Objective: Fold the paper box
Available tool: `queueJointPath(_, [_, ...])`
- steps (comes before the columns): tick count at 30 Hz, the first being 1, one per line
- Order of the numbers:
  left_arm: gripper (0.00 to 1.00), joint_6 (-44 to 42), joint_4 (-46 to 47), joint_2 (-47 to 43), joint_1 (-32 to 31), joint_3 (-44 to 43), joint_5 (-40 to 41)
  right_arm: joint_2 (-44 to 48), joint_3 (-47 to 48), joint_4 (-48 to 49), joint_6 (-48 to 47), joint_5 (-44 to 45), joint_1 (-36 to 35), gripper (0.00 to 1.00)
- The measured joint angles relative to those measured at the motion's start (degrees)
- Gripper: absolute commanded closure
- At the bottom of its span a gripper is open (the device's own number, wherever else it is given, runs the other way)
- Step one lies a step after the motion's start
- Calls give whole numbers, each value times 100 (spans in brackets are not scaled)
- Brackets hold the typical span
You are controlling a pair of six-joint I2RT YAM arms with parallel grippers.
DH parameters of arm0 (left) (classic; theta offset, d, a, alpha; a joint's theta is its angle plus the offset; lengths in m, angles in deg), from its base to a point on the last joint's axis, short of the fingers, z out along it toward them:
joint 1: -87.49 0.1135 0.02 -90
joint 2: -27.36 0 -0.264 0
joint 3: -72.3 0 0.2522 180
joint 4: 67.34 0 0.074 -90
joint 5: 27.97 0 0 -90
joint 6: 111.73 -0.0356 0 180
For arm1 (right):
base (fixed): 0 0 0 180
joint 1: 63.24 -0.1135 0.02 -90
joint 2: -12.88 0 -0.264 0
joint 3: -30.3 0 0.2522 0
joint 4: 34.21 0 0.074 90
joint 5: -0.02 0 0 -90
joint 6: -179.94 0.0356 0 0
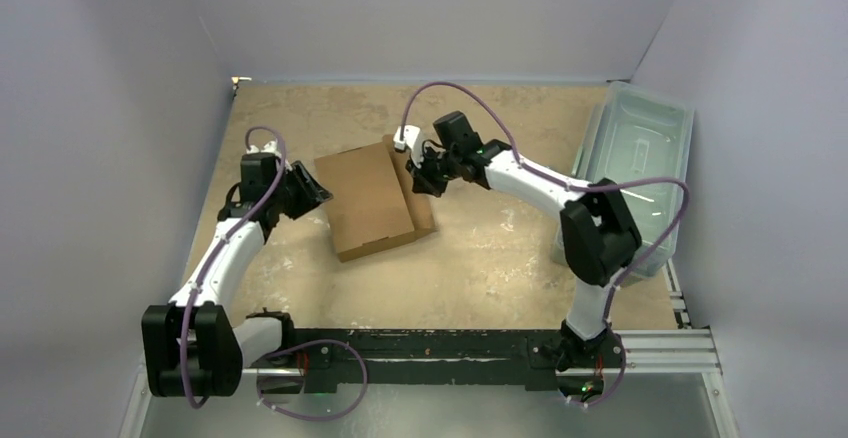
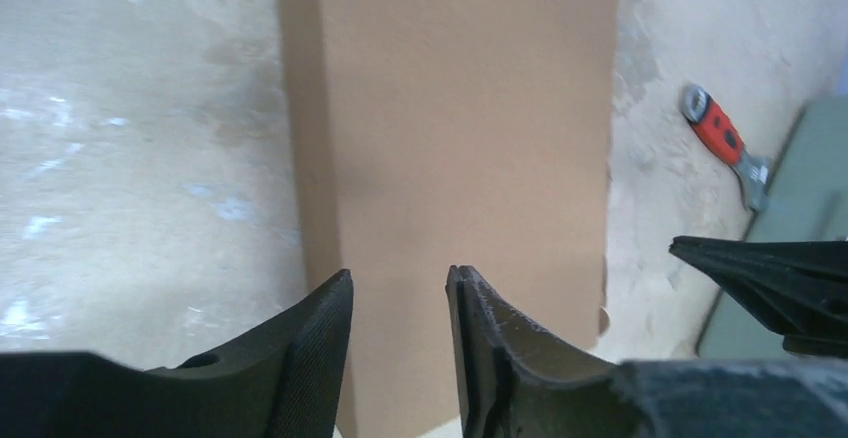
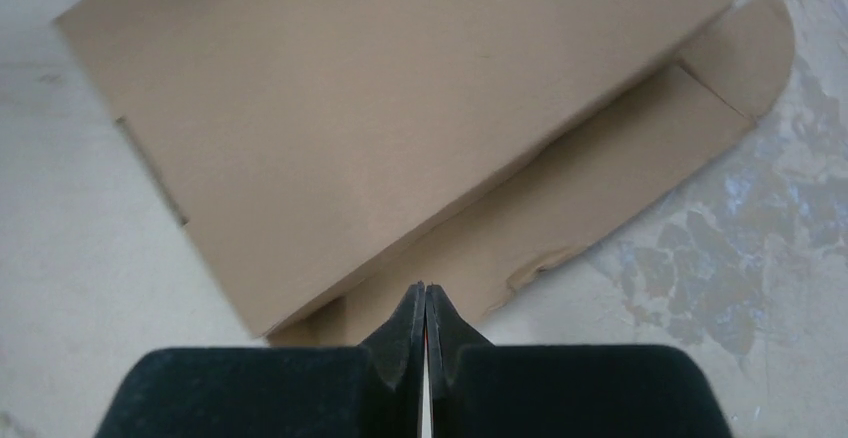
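A: Where's the paper box (image 1: 368, 201) at?
B: Middle of the table (image 1: 480, 268). Left gripper (image 2: 400, 298) sits half-open by its left edge, right gripper (image 3: 425, 303) pinched fully closed over the right flap.

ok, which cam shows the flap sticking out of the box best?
Right wrist: the whole flap, rounded tab included, lies flat, sticking out from the paper box. Top external shows only a narrow strip of it; left wrist shows just the box's top panel.
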Motion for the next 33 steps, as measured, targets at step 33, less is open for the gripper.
queueJointPath(33, [82,-901,-35,3506,260,-2256,579,-1270,798,-48,1423,1633,-632,100])
